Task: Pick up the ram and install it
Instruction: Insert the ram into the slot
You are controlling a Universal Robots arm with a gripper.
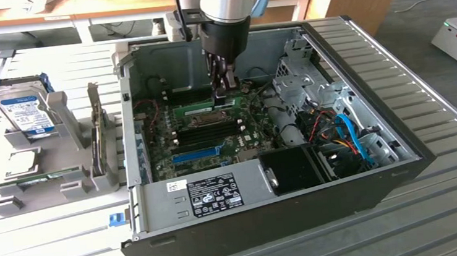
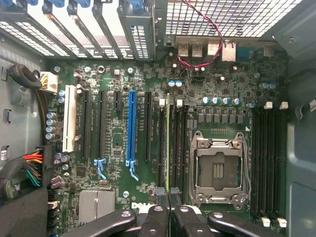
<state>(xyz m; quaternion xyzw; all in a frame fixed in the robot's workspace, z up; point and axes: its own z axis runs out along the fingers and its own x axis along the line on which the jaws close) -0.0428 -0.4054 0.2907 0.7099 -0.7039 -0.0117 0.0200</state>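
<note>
The arm (image 1: 225,16) reaches down into the open computer case (image 1: 366,184) on the table (image 1: 49,255), its jaws clenched on the top edge of the ram (image 1: 197,106). In the exterior view, the ram stands on edge over the motherboard (image 1: 242,140), just at twelve o'clock of the CPU socket (image 1: 201,116). From the wrist it shows edge-on along the black memory slots (image 2: 161,143); whether it is seated I cannot tell. The blue expansion slot (image 1: 195,154) lies at nine o'clock of the socket in the wrist view.
</note>
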